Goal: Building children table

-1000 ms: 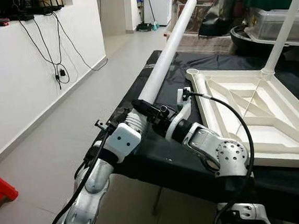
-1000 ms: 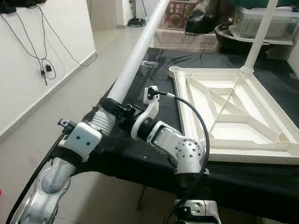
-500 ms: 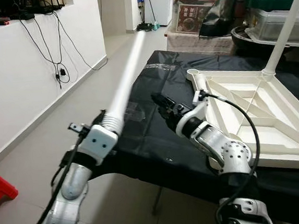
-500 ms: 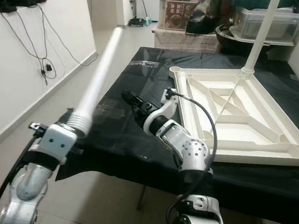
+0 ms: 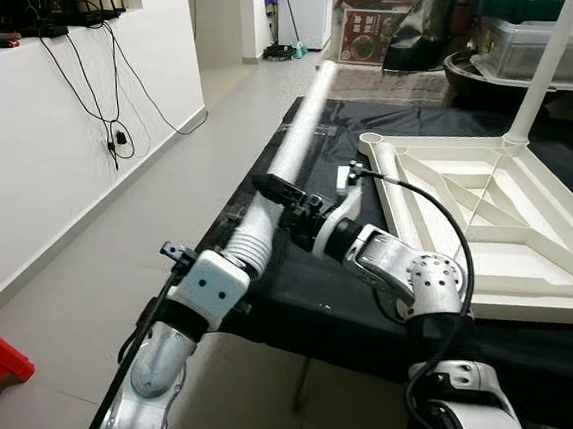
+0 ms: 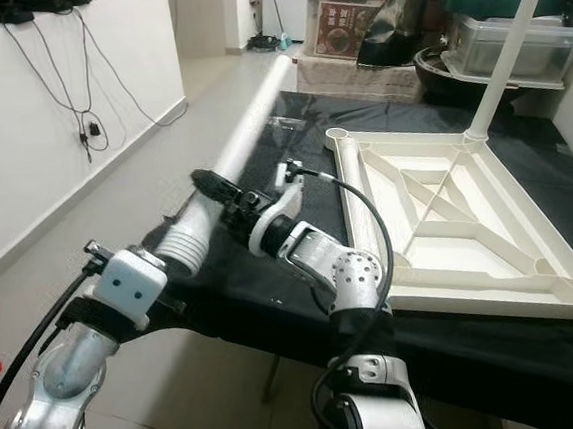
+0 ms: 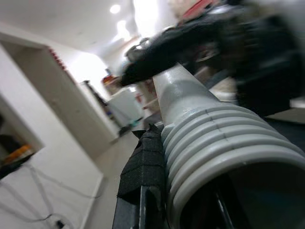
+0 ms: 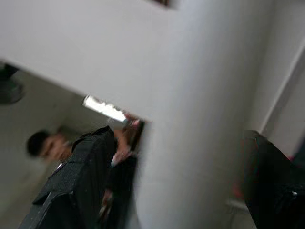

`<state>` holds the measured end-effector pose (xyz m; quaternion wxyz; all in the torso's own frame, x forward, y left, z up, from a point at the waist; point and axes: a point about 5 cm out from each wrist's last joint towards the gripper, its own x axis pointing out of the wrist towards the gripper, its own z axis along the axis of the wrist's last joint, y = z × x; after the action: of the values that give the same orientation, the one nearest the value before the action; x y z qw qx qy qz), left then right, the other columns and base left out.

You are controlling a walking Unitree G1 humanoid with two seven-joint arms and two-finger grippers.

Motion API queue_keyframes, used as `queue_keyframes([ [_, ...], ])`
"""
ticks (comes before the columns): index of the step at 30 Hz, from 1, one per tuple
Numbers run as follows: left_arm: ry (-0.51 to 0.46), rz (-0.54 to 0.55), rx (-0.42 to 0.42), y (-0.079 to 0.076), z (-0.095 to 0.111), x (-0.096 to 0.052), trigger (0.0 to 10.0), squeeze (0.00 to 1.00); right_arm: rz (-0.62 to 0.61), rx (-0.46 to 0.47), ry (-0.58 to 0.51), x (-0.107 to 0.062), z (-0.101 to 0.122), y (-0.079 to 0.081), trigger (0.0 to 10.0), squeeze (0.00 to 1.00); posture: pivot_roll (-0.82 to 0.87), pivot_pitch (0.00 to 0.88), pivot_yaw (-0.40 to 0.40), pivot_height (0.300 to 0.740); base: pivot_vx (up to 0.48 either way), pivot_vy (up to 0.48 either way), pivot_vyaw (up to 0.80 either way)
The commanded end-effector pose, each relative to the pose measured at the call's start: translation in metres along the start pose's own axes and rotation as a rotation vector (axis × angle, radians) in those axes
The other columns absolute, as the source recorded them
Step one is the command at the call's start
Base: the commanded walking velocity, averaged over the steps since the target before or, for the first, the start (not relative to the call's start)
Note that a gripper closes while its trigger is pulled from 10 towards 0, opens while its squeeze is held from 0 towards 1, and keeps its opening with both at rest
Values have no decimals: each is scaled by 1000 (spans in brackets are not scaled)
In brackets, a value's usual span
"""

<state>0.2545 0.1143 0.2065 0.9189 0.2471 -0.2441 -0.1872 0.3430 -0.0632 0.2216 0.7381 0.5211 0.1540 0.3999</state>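
Gripping the leg [image 5: 295,141], both grippers' fingers close around its threaded end and its shaft respectively, its axis pointing away beside the tabletop [image 5: 489,232]: left gripper [image 5: 233,269], right gripper [image 5: 290,196].

No legible text, perhaps owing to blur.

We found the worktop [image 5: 539,348] ahead and to our right, with the upturned tabletop [image 5: 488,227] lying on its right half, one fitted leg [image 5: 544,61] standing up from its far corner. The loose table leg [image 5: 291,154] slanted over the worktop's left edge — its near, ribbed end at the left gripper [image 7: 157,157], its far end pointing away towards the storage boxes [image 5: 379,11] behind the worktop. The right gripper [image 5: 283,197] lay against that leg partway along, between the left gripper and the tabletop's near-left corner. A wall [image 5: 50,145] stood to the left — cables [image 5: 106,100] hanging on it.
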Motion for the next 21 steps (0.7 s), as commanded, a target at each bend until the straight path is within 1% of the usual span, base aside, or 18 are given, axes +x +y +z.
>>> queue_keyframes([
  [1, -29, -33, -24, -5, 7, -2, 0, 0, -5, -3, 27, 1, -2, -1, 10000, 0, 96, 0, -74, 740, 0, 0, 0],
  [2, -29, -33, -24, -5, 7, -2, 0, 0, -5, -3, 27, 1, -2, -1, 10000, 0, 96, 0, -74, 740, 0, 0, 0],
  [3, -33, -60, -39, -10, 9, -3, 0, 0, -10, 1, 34, 2, -3, -2, 10000, 0, 98, 0, -75, 740, 0, 0, 0],
  [4, -33, -60, -39, -10, 9, -3, 0, 0, -10, 1, 34, 2, -3, -2, 10000, 0, 98, 0, -75, 740, 0, 0, 0],
  [5, -37, -90, -55, -15, 11, -5, 0, 0, -14, 11, 45, 2, -3, -3, 10000, 0, 98, 0, -74, 740, 0, 0, 0],
  [6, -37, -90, -55, -15, 11, -5, 0, 0, -14, 11, 45, 2, -3, -3, 10000, 0, 98, 0, -74, 740, 0, 0, 0],
  [8, -41, -148, -82, -26, 14, -11, 0, 0, -16, 19, 71, 4, -3, -5, 10000, 0, 102, 0, -78, 740, 0, 0, 0],
  [9, -41, -148, -82, -26, 14, -11, 0, 0, -16, 19, 71, 4, -3, -5, 10000, 0, 102, 0, -78, 740, 0, 0, 0],
  [11, -44, -169, -96, -31, 17, -14, 0, 0, -18, 30, 94, 4, -4, -6, 10000, 0, 101, 0, -77, 740, 0, 0, 0],
  [16, -48, -190, -116, -35, 20, -17, 0, 0, -22, 50, 126, 4, -5, -9, 10000, 0, 100, 0, -78, 740, 0, 0, 0],
  [18, -48, -190, -116, -35, 20, -17, 0, 0, -22, 50, 126, 4, -5, -9, 10000, 0, 100, 0, -78, 740, 0, 0, 0],
  [21, -48, -211, -131, -39, 21, -19, 0, 0, -14, 54, 154, 5, -6, -9, 10000, 0, 101, 0, -77, 740, 0, 0, 0],
])
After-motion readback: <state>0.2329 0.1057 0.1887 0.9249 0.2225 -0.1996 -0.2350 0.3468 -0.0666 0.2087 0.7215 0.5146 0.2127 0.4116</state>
